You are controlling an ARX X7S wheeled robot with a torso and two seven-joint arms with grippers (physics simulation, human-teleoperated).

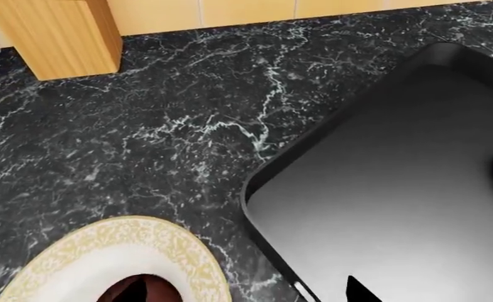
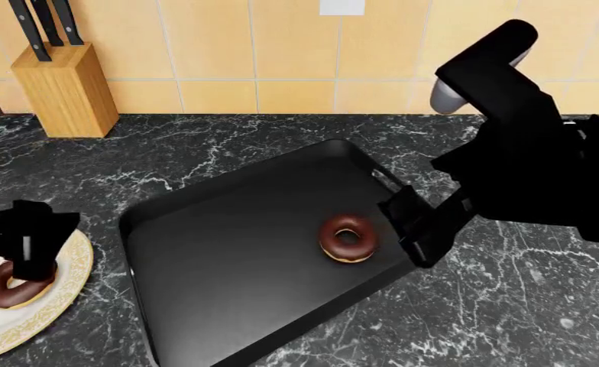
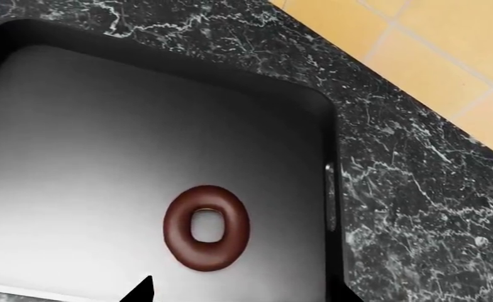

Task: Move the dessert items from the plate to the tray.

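Observation:
One chocolate-glazed donut (image 2: 348, 238) lies flat on the black tray (image 2: 228, 252), right of its middle; the right wrist view has the same donut (image 3: 206, 228) on the tray floor (image 3: 104, 138). My right gripper (image 2: 420, 228) hangs open just right of it, above the tray's rim, holding nothing. The other donut (image 2: 12, 287) rests on the gold-rimmed white plate (image 2: 67, 284) at the lower left. My left gripper (image 2: 30, 256) hovers open right over that donut (image 1: 125, 290), one fingertip (image 1: 156, 290) above it.
A wooden knife block (image 2: 63, 84) stands at the back left against the tan tiled wall. The counter is black marble. The plate (image 1: 104, 251) and the tray's corner (image 1: 263, 189) lie a short gap apart.

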